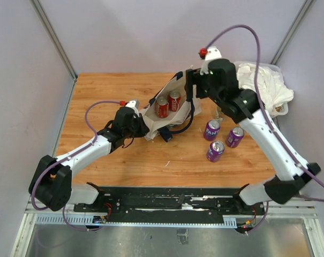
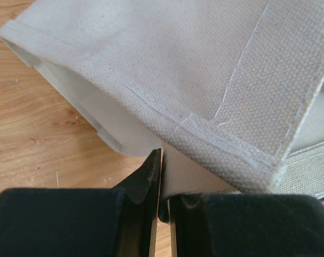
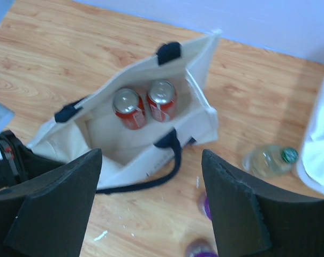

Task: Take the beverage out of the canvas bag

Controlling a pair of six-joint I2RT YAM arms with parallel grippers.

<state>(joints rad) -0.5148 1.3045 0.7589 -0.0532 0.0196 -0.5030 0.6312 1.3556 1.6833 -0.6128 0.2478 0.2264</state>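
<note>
The cream canvas bag (image 1: 175,115) with navy handles lies open on the wooden table, and two red beverage cans (image 1: 162,107) (image 1: 174,100) stand inside it. In the right wrist view the same bag (image 3: 202,115) holds the cans (image 3: 128,108) (image 3: 162,99) side by side. My left gripper (image 1: 144,128) is at the bag's near-left edge. Its jaws (image 2: 163,179) are shut on a fold of the canvas (image 2: 204,80). My right gripper (image 1: 189,91) hovers over the bag's far-right side, open (image 3: 151,156) and holding nothing.
Three purple cans (image 1: 211,129) (image 1: 235,136) (image 1: 215,151) stand on the table to the right of the bag. A clear bottle with a green cap (image 3: 266,159) lies near them. A clear tub of white cloths (image 1: 263,85) sits at the back right.
</note>
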